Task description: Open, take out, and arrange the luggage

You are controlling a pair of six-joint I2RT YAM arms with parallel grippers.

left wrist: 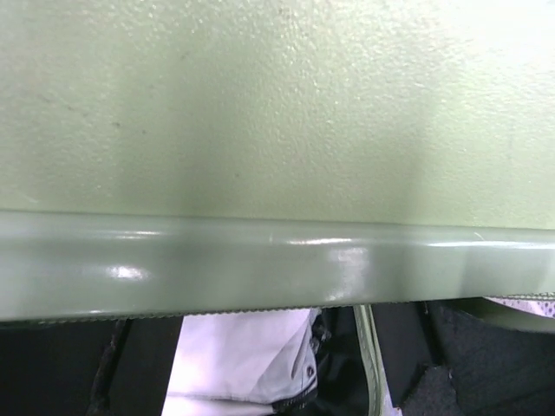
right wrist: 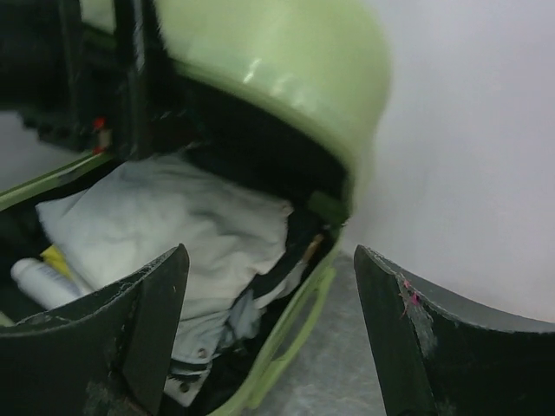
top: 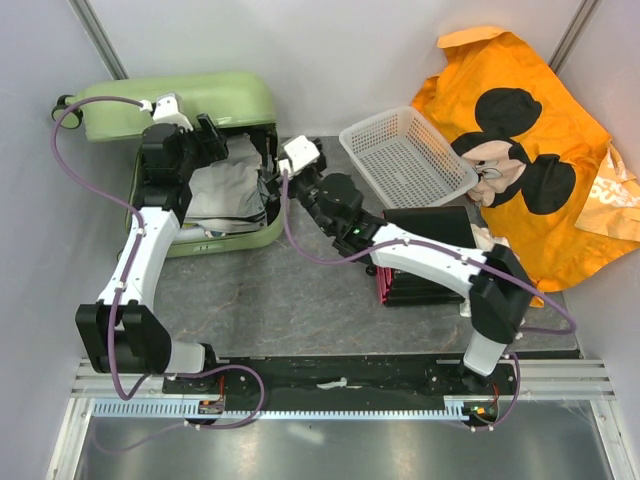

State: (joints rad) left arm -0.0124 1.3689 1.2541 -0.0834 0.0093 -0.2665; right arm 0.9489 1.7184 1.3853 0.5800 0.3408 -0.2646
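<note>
At the table's far left corner, the luggage (top: pixel 180 100) sits with its lid raised only partway over the packed lower shell. The left gripper (top: pixel 210 135) is close against the lid's front rim with its jaws spread wide; contact cannot be confirmed. The right gripper (right wrist: pixel 269 258) hovers wide and empty beside the opening, near a folded white garment (right wrist: pixel 173 225). If the left arm loses the rim, the lid probably drops onto the right fingers. A loose grab could drag out the white tube (right wrist: pixel 35 282) too.
</note>
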